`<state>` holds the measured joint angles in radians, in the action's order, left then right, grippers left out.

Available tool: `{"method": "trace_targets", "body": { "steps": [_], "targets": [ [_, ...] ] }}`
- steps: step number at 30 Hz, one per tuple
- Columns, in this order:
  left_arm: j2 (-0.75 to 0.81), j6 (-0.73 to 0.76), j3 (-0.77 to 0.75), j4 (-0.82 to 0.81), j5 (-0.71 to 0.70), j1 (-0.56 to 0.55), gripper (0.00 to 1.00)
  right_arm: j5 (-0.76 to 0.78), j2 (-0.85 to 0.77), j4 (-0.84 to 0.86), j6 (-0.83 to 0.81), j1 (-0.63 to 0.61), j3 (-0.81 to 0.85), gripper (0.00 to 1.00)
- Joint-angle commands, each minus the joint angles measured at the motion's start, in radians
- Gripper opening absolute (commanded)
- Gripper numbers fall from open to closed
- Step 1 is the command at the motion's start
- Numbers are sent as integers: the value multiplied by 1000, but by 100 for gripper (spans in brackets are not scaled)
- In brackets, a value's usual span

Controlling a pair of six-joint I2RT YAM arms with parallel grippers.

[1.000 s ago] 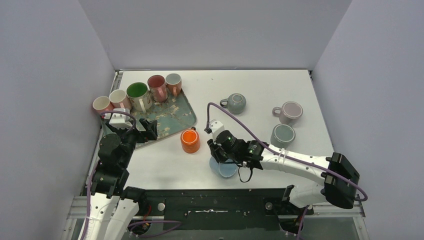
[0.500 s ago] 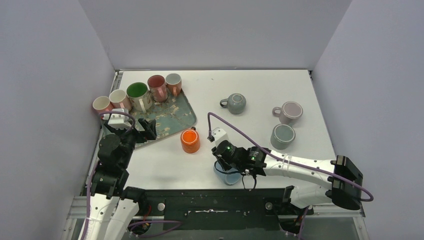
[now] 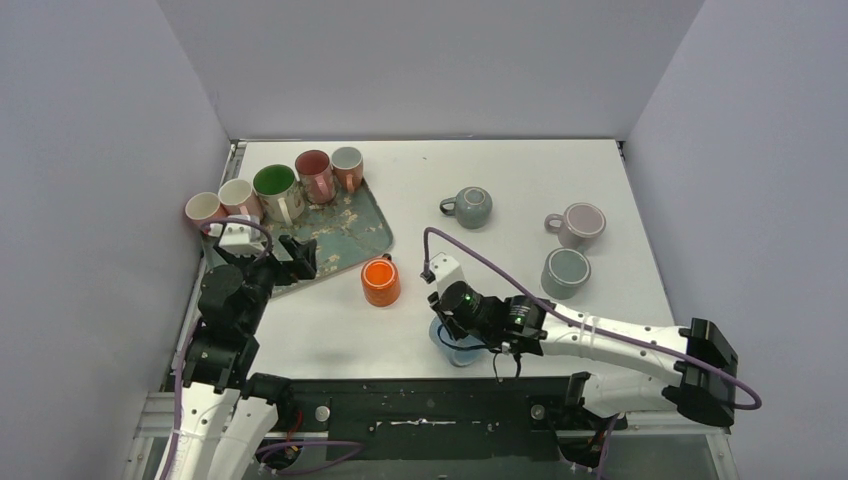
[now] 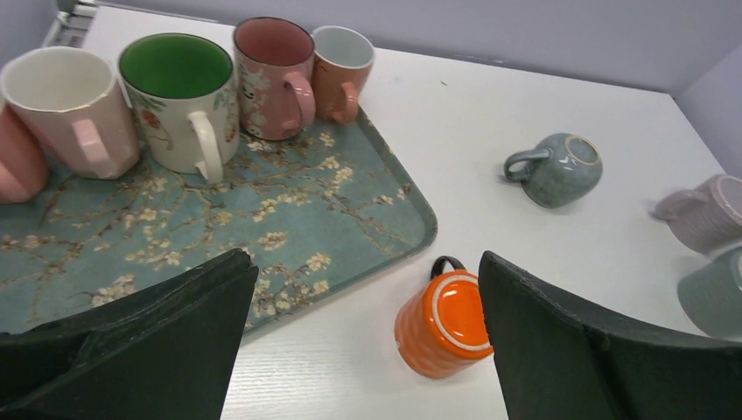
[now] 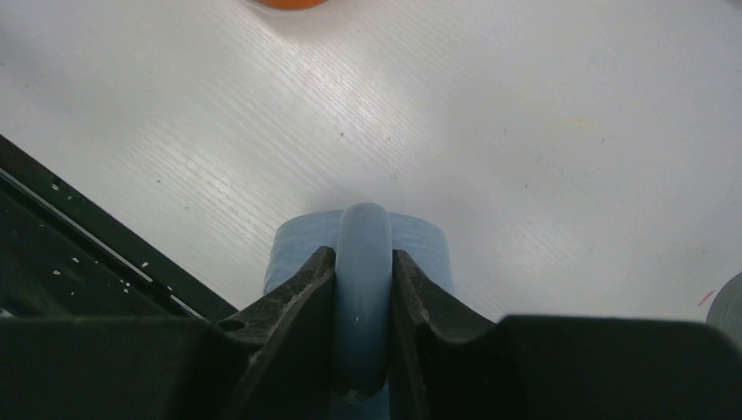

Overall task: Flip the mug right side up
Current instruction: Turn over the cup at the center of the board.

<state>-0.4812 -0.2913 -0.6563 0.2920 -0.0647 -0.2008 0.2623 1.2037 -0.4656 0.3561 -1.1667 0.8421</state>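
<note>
A light blue mug (image 3: 455, 349) sits near the table's front edge, mostly hidden under my right gripper (image 3: 462, 328). In the right wrist view the right gripper (image 5: 362, 262) is shut on the mug's handle (image 5: 361, 289), with the mug body (image 5: 302, 245) just beyond. I cannot tell which way the blue mug's opening faces. An orange mug (image 3: 380, 281) stands upside down in the middle; it also shows in the left wrist view (image 4: 440, 325). My left gripper (image 3: 290, 258) is open and empty above the tray's near corner; in its wrist view the left gripper (image 4: 363, 341) frames the orange mug.
A floral tray (image 3: 350, 235) at the left holds a green-lined mug (image 3: 275, 190), a pink mug (image 3: 314, 174) and others. A grey-green mug (image 3: 469, 206) lies on its side. A lilac mug (image 3: 577, 223) and a grey mug (image 3: 564, 270) stand at the right.
My right gripper has moved toward the front edge with the blue mug held by its handle. The left arm has barely moved.
</note>
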Motion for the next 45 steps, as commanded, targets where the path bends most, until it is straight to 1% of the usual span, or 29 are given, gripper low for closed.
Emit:
{"method": "trace_targets", "body": {
  "steps": [1, 3, 5, 8, 11, 12, 14, 18, 21, 23, 27, 30, 33, 37, 42, 45],
  "targets": [
    [-8, -40, -22, -60, 197, 5, 97, 45, -133, 239, -80, -8, -3, 0],
    [-17, -60, -46, -56, 284, 4, 95, 30, -177, 351, -124, -8, -51, 0],
    [-35, -105, -81, -41, 357, 5, 92, 22, -221, 484, -210, -8, -105, 0],
    [-80, -205, -151, 13, 451, 6, 86, 14, -271, 692, -406, -10, -171, 0],
    [-129, -316, -188, 59, 545, 5, 81, -13, -290, 972, -642, -10, -249, 0],
    [-146, -351, -194, 69, 580, 5, 79, -28, -280, 1009, -711, -10, -256, 0],
    [-172, -417, -195, 80, 663, 5, 75, -67, -247, 1022, -845, -11, -234, 0],
    [-203, -549, -154, 31, 836, 5, 68, -63, -195, 1045, -1000, -13, -200, 0],
    [-196, -659, -102, -54, 908, 4, 65, -120, -186, 1081, -1153, -23, -211, 0],
    [-192, -717, -86, -100, 941, 4, 63, -129, -180, 1130, -1263, -46, -234, 0],
    [-188, -818, -50, -157, 948, 2, 62, -77, -155, 1188, -1466, -119, -253, 0],
    [-174, -941, 13, -291, 966, -1, 60, -39, -128, 1206, -1563, -171, -245, 0],
    [-159, -1035, 69, -411, 962, -9, 57, 34, -80, 1248, -1671, -223, -236, 0],
    [-162, -1060, 96, -424, 975, -26, 56, 109, -25, 1342, -1794, -284, -228, 0],
    [-136, -1056, 100, -385, 965, -53, 55, 147, 16, 1406, -1844, -304, -216, 0],
    [-122, -1062, 119, -383, 946, -71, 52, 155, 34, 1434, -1871, -308, -211, 0]
  ]
}}
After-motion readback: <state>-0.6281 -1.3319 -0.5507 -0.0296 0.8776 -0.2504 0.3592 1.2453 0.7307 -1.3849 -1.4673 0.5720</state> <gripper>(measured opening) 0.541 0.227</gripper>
